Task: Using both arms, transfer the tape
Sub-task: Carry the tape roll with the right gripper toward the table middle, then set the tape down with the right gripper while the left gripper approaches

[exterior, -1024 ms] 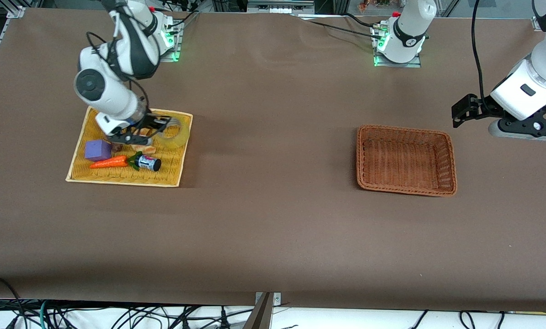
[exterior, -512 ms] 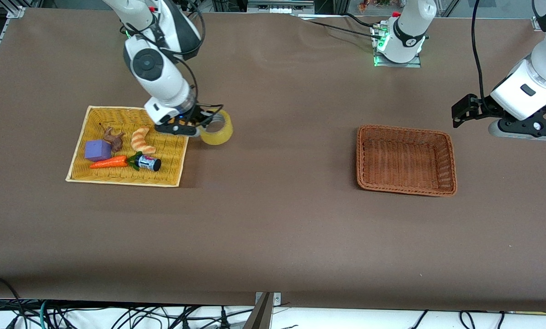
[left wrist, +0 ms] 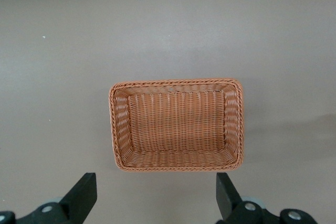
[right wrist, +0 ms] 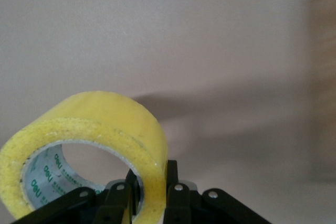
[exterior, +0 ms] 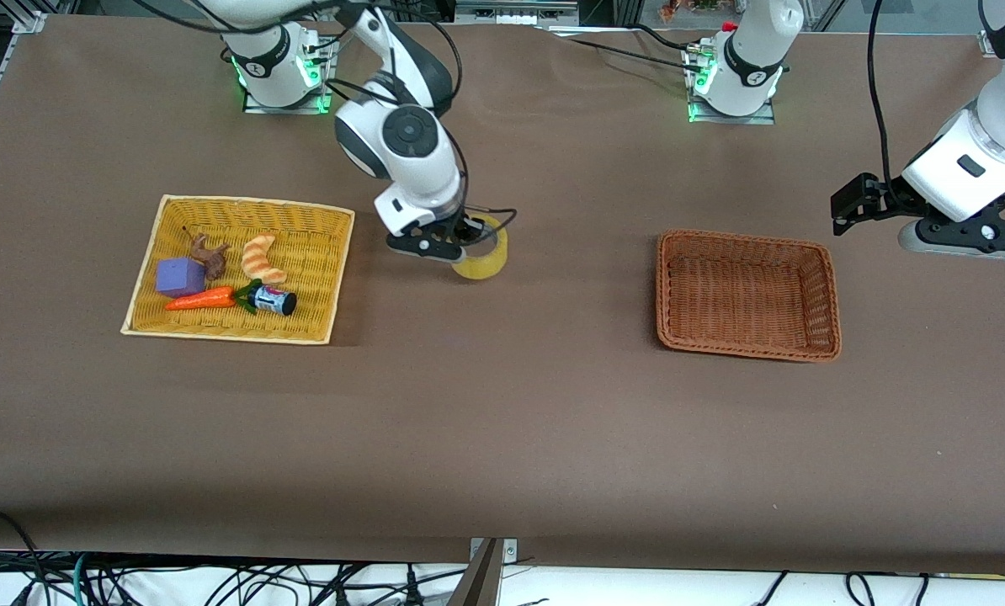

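Observation:
My right gripper [exterior: 467, 241] is shut on the tape [exterior: 483, 251], a yellowish roll with a grey core, and holds it over the bare brown table between the two baskets. In the right wrist view the fingers [right wrist: 172, 174] pinch the wall of the tape [right wrist: 105, 119], one inside the ring and one outside. My left gripper [exterior: 848, 206] is open and empty, up in the air at the left arm's end of the table, beside the brown basket [exterior: 822, 341]. In the left wrist view its fingertips [left wrist: 84, 192] stand wide apart above the brown basket [left wrist: 176, 163].
A yellow wicker tray [exterior: 157, 324] at the right arm's end holds a purple block [exterior: 179, 277], a carrot toy [exterior: 201, 299], a croissant toy [exterior: 260, 257], a small brown toy [exterior: 207, 252] and a small can [exterior: 273, 300]. Cables hang along the table's front edge.
My right gripper has lifted the tape out of the yellow tray and carried it toward the middle of the table. The left arm has not moved.

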You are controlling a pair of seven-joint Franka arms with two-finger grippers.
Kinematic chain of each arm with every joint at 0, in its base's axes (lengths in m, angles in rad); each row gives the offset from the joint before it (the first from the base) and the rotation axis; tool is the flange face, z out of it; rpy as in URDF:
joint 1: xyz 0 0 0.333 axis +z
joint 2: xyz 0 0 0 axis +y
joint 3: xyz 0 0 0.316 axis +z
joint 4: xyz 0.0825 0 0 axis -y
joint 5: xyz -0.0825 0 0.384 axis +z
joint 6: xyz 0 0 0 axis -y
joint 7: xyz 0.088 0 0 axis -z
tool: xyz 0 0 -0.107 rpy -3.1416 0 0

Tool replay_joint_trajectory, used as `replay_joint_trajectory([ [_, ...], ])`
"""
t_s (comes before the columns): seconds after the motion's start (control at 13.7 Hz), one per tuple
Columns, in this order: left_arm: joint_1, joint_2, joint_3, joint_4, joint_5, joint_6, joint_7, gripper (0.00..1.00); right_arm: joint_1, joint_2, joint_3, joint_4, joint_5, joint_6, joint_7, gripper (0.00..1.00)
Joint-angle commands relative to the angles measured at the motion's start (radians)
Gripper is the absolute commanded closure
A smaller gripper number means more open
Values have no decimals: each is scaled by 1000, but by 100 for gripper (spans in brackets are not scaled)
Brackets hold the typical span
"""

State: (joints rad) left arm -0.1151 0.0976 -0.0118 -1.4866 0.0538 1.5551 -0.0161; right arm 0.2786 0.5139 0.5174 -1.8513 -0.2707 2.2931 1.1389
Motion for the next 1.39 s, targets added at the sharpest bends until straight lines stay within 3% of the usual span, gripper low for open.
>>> replay_joint_trajectory([
  [0.0, -1, 7, 0, 22, -28, -6, 13, 0, 5, 125, -4, 151, -61, -17, 32, 100],
  [0.44, -12, 60, -5, 6, -32, -33, 16, 0, 22, 222, -10, 225, -88, -17, 30, 100],
  [0.59, -23, 88, -5, 9, -32, -29, 16, 0, 19, 233, -19, 225, -85, -15, 30, 37],
  [0.8, -31, 94, -7, 9, -32, -29, 15, 0, 19, 235, -23, 227, -87, -15, 28, 18],
  [0.88, -34, 94, -7, 8, -34, -29, 12, 0, 18, 226, -23, 228, -90, -17, 21, 1],
  [1.02, -35, 112, -14, 11, -93, -27, 2, 0, 2, 186, -23, 263, -119, -49, -22, 0],
  [1.32, -99, 180, -23, 15, -135, 5, 1, 0, -64, 94, -25, 342, -111, -265, -304, 0],
])
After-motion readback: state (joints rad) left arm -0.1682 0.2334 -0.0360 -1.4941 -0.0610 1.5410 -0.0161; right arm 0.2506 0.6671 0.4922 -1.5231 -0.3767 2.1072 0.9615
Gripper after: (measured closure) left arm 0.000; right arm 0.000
